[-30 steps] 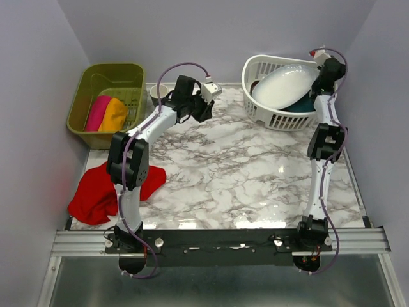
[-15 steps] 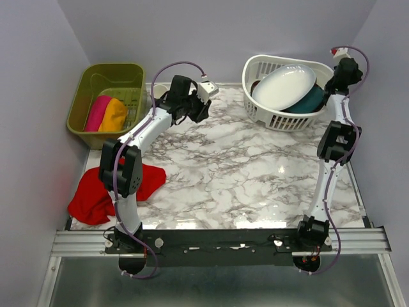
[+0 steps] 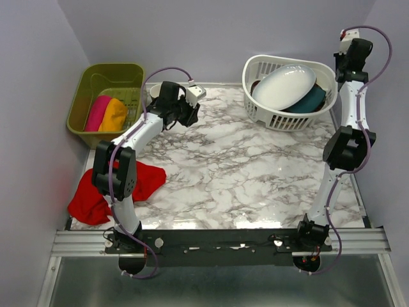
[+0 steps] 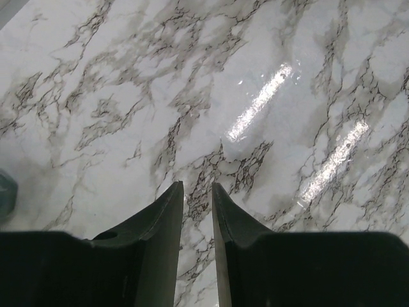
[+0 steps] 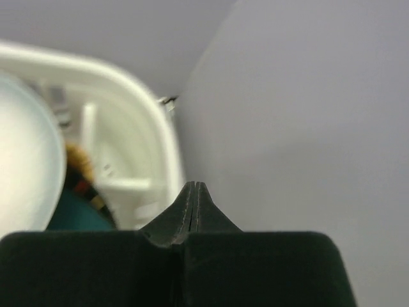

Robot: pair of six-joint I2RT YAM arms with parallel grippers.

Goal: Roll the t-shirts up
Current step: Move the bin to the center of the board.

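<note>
- Red t-shirt: crumpled heap, bench near-left corner; unrolled, I judge.
- Pink t-shirt, orange t-shirt: seemingly rolled, in green bin.
- My left pincer: slightly parted, empty.
- My right pincer: closed, empty.

Plain pale lavender walls enclosed the glossy, grey-veined white marble table on three sides; light glinted off its polished surface in bright streaks.

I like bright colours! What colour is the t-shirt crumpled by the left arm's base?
The t-shirt is bright red, seen best in the top external view.
</note>
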